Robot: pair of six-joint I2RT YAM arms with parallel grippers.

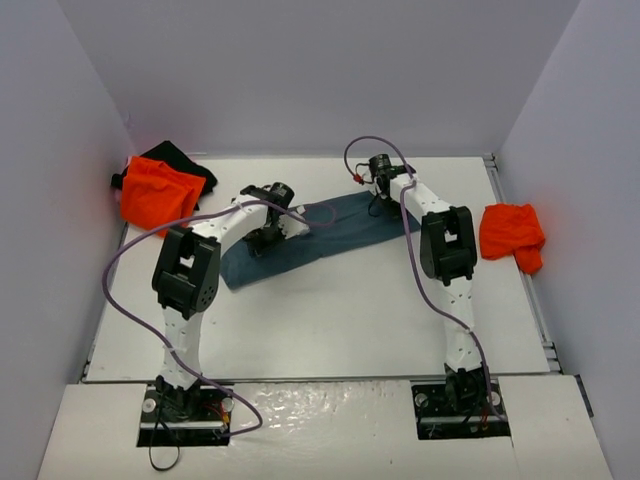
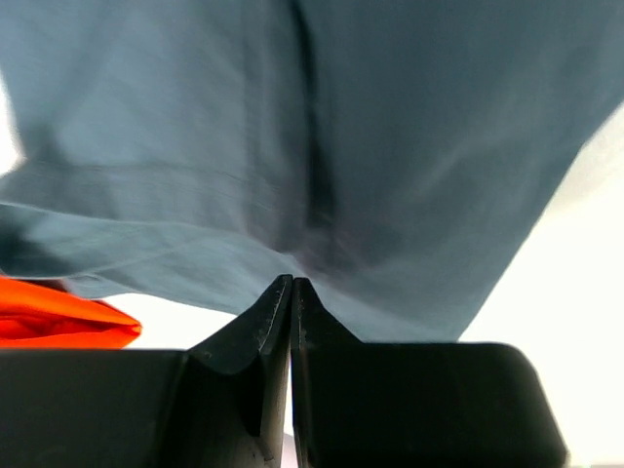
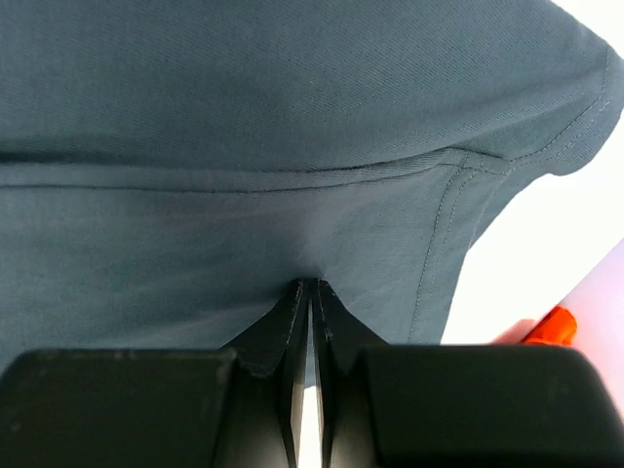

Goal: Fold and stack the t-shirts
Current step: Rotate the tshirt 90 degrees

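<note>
A slate-blue t-shirt (image 1: 320, 235) lies as a long folded strip across the middle of the table, running from near left to far right. My left gripper (image 1: 268, 238) is down on its left part. In the left wrist view the fingertips (image 2: 292, 281) are pressed together, and the blue cloth (image 2: 322, 146) creases toward them. My right gripper (image 1: 378, 203) is at the strip's far right end. Its jaws (image 3: 312, 283) show only a hairline slit, with the cloth (image 3: 244, 127) puckered at the tips near a stitched sleeve hem. An orange t-shirt (image 1: 155, 195) lies bunched far left, over a black t-shirt (image 1: 185, 160).
A second orange t-shirt (image 1: 512, 235) lies crumpled at the right edge, beside the right arm's elbow. Grey walls close in the table on the left, back and right. Purple cables loop over both arms. An orange cloth edge shows in each wrist view (image 2: 58, 317) (image 3: 551, 327).
</note>
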